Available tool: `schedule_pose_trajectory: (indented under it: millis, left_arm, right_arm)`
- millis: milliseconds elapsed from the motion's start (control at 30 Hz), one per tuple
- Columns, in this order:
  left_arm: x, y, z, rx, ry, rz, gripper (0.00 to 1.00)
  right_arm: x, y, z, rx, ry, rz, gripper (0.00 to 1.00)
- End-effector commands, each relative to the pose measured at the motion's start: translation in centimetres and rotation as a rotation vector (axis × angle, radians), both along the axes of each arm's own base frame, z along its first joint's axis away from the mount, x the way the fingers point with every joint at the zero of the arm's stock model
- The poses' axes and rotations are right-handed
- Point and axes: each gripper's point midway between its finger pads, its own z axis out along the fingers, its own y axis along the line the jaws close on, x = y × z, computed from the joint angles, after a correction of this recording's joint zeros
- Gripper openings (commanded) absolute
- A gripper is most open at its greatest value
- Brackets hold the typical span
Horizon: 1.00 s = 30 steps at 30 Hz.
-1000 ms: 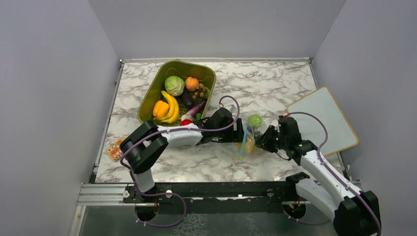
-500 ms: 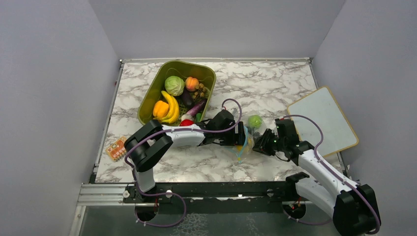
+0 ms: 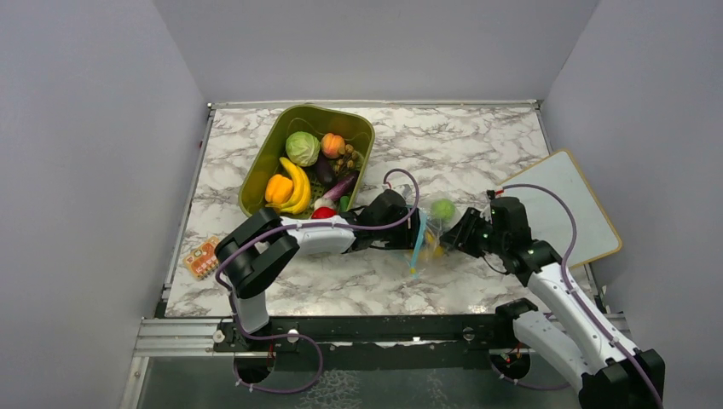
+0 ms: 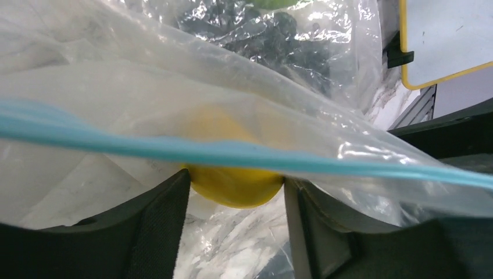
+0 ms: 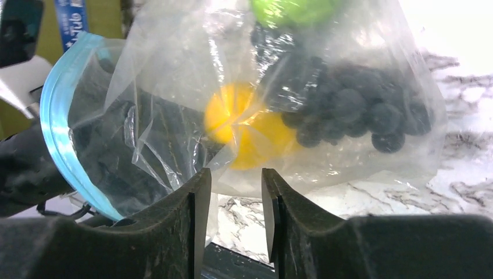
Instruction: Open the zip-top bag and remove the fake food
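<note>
The clear zip-top bag (image 3: pixel 432 230) lies on the marble between my two grippers, its teal zipper strip (image 3: pixel 417 243) facing left. In the left wrist view the strip (image 4: pixel 174 148) crosses in front of my left gripper (image 4: pixel 235 192), whose fingers press both sides of a yellow pear (image 4: pixel 232 189) at the bag's mouth. The right wrist view shows the pear (image 5: pixel 247 136), a dark purple bumpy piece (image 5: pixel 354 110) and a light green round piece (image 5: pixel 296 10) inside the bag (image 5: pixel 174 70). My right gripper (image 5: pixel 234 186) is open, with a loose fold of the bag hanging between its tips.
A green bin (image 3: pixel 256 183) behind the left arm holds a cabbage, a banana bunch, an orange bell pepper and other toy produce. A white board (image 3: pixel 563 209) lies at the right edge. A small orange packet (image 3: pixel 199 257) sits at the front left.
My right gripper has risen a little. The bag's zipper strip has tilted and shifted slightly. The left arm stays reached into the bag's mouth.
</note>
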Motion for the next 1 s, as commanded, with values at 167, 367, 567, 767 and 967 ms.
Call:
schedule_pose_trajectory:
  millis: [167, 367, 567, 767, 967]
  left_arm:
    - [1.2, 0.4, 1.2, 0.005, -0.064, 0.062, 0.45]
    - [1.6, 1.1, 1.4, 0.045, -0.087, 0.075, 0.47]
    - [2.1, 0.5, 2.3, 0.035, -0.131, 0.044, 0.79]
    - [3.1, -1.0, 2.2, 0.06, -0.132, 0.023, 0.93]
    - [2.6, -0.9, -0.3, 0.122, -0.084, 0.003, 0.94]
  right_arm:
    - [0.6, 1.0, 5.1, 0.036, -0.169, 0.104, 0.44]
    - [0.5, 0.4, 5.2, 0.002, -0.18, 0.09, 0.45]
    - [0.6, -1.3, 5.0, -0.061, -0.173, 0.008, 0.45]
    - [0.6, -3.5, 4.0, -0.111, -0.145, -0.138, 0.45]
    - [0.4, -3.8, 3.6, -0.098, -0.136, -0.17, 0.45]
